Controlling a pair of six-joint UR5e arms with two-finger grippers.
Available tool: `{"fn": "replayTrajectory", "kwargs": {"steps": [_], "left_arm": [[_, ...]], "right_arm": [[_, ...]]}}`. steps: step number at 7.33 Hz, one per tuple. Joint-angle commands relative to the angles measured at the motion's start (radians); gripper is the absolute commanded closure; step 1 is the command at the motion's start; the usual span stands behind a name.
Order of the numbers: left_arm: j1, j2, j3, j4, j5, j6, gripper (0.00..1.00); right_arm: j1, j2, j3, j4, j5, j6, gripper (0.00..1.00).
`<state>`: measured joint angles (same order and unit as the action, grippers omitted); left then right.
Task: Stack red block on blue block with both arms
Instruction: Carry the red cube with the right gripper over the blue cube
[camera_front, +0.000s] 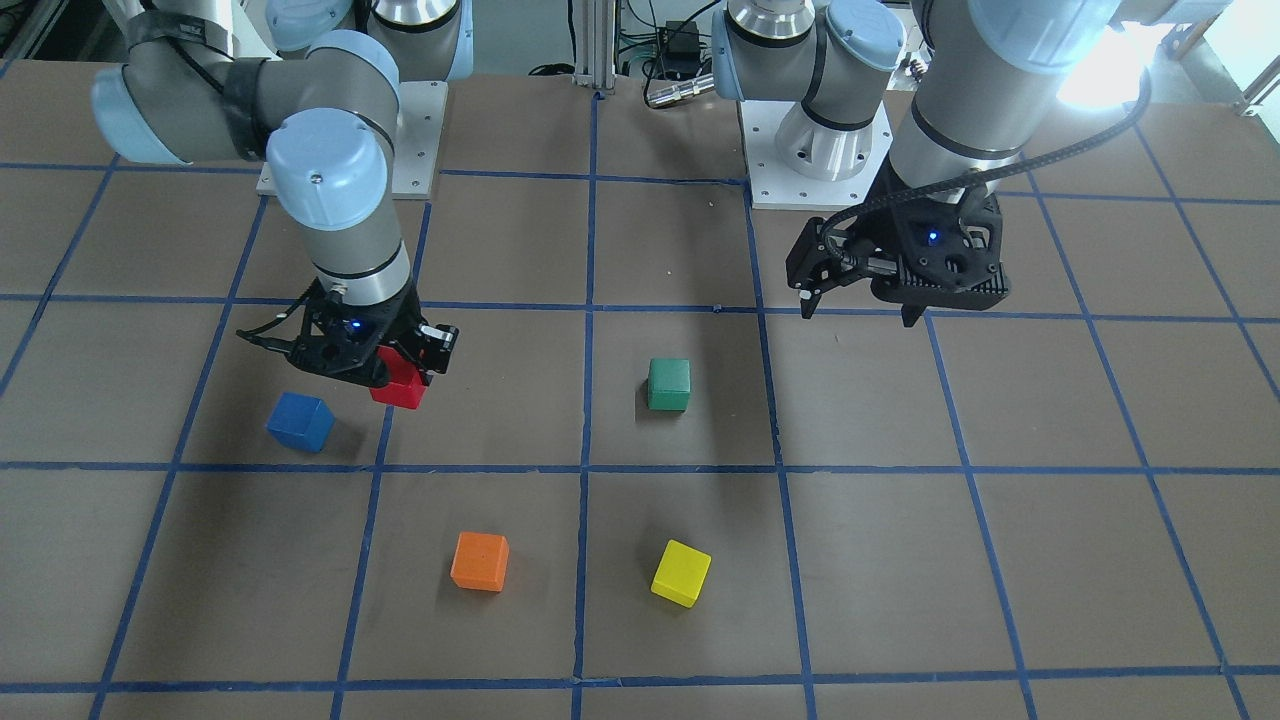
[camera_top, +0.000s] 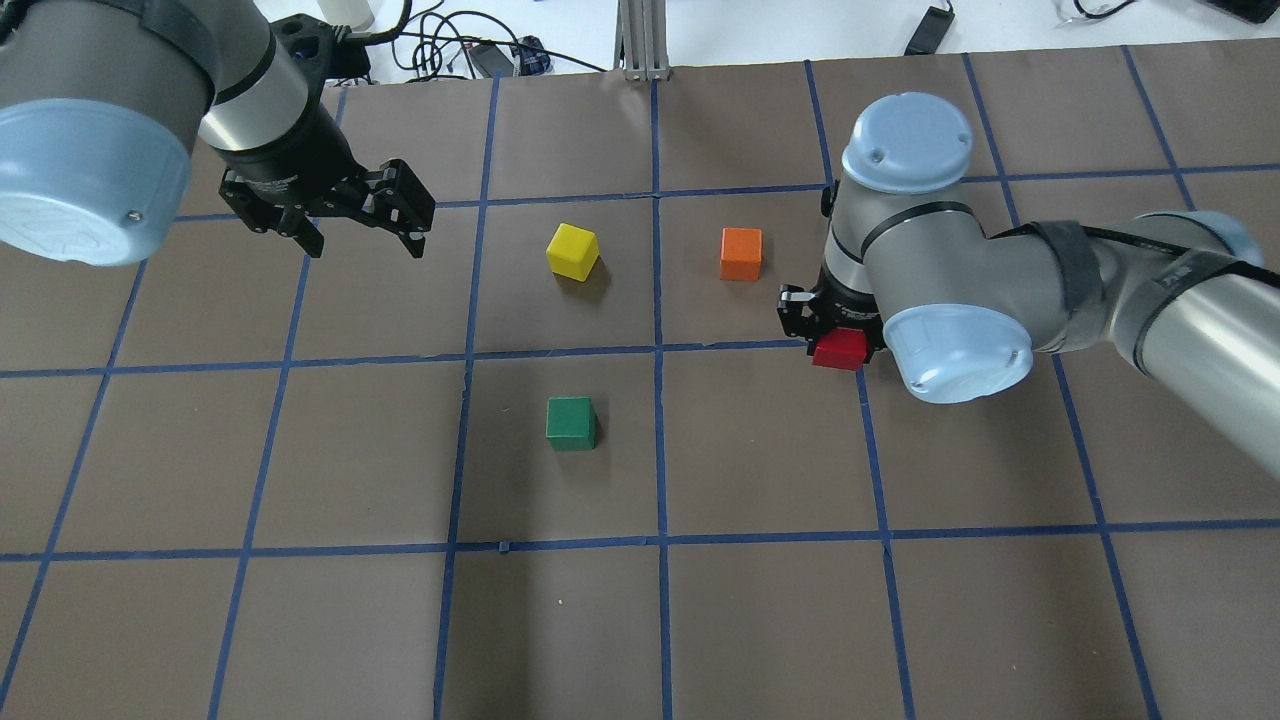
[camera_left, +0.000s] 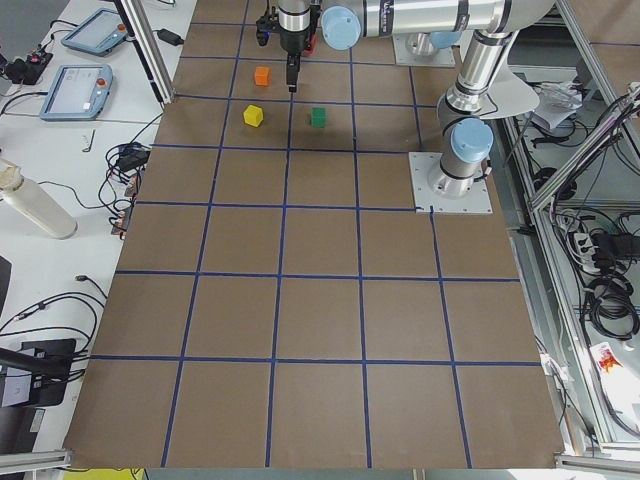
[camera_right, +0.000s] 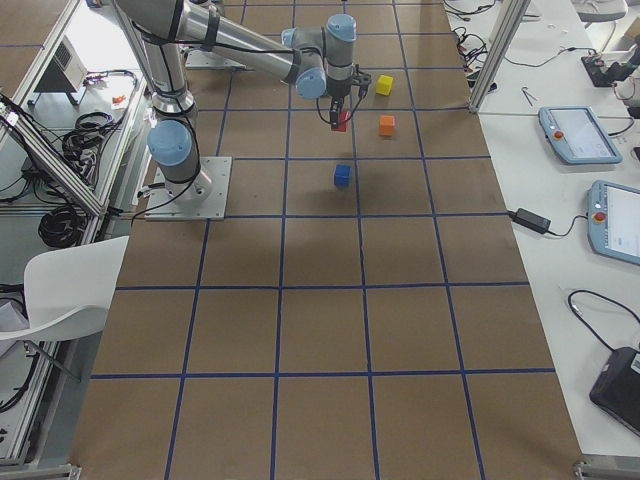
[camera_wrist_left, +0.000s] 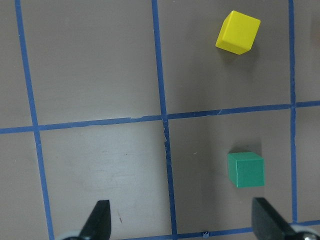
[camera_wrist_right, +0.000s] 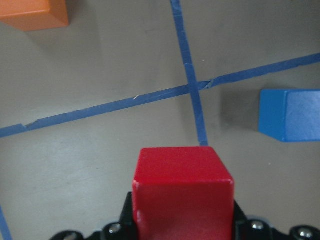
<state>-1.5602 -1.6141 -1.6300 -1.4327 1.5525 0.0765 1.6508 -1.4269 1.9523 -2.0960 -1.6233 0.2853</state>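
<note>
Two arms reach over the brown, blue-taped table (camera_front: 1000, 560), where five coloured cubes are in view. The right gripper (camera_front: 395, 372) has its fingers clamped on the red block (camera_front: 402, 390), one on each side. The right wrist view shows that block filling the space between the jaws. Its underside hangs well clear of the table. The blue block (camera_front: 300, 421) sits on the table near the red block but apart from it, a little farther from the robot's base and toward the robot's right. Nothing rests on top of it. In the overhead view it is hidden beneath the right arm. The left gripper (camera_front: 858, 312) hangs above the table on the robot's left side, fingers spread wide apart with nothing between them. Its wrist camera looks down on the green cube (camera_front: 668, 385) and the yellow cube (camera_front: 681, 573). The orange cube (camera_front: 479, 561) lies beside the yellow one, both well apart from the green cube.
</note>
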Motion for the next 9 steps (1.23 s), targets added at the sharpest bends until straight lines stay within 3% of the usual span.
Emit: {"fn": "replayTrajectory", "kwargs": {"steps": [1, 4, 9], "left_arm": [[-0.001, -0.001, -0.001, 0.000, 0.001, 0.000, 0.00], [-0.001, -0.001, -0.002, -0.002, 0.001, 0.000, 0.00], [-0.001, -0.006, 0.001, 0.000, 0.001, -0.001, 0.00]], "right_arm": [[-0.119, -0.009, 0.017, 0.004, -0.006, -0.185, 0.84], [-0.233, -0.007, 0.025, -0.005, -0.001, -0.320, 0.84], [-0.250, 0.006, 0.053, -0.016, 0.007, -0.393, 0.84]]}}
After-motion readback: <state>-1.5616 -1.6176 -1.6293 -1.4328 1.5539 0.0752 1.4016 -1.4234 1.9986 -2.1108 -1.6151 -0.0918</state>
